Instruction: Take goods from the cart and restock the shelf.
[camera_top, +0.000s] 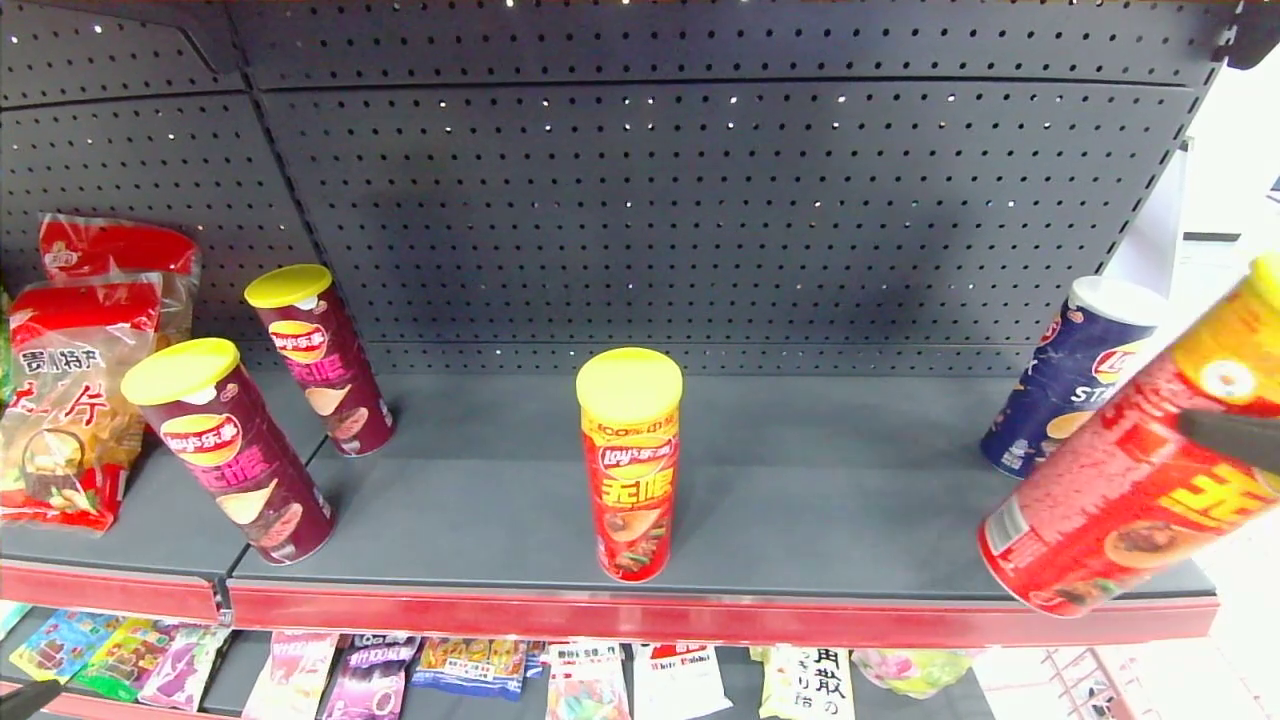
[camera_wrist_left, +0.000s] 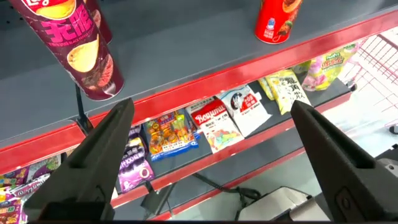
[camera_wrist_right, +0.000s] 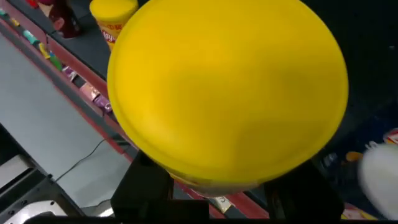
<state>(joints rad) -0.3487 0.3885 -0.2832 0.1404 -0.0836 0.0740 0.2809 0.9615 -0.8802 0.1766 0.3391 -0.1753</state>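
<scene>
- Right gripper (camera_wrist_right: 227, 202) grips a red chip can (camera_top: 1130, 470) with a yellow lid. It is tilted, far right of the upright red can (camera_top: 630, 465), base over the shelf (camera_top: 800, 480) front edge.
- Navy can (camera_top: 1065, 385) stands right of the upright red can, farther back.
- Left gripper (camera_wrist_left: 211, 112) is spread wide and empty, lower than the upright red can.
</scene>
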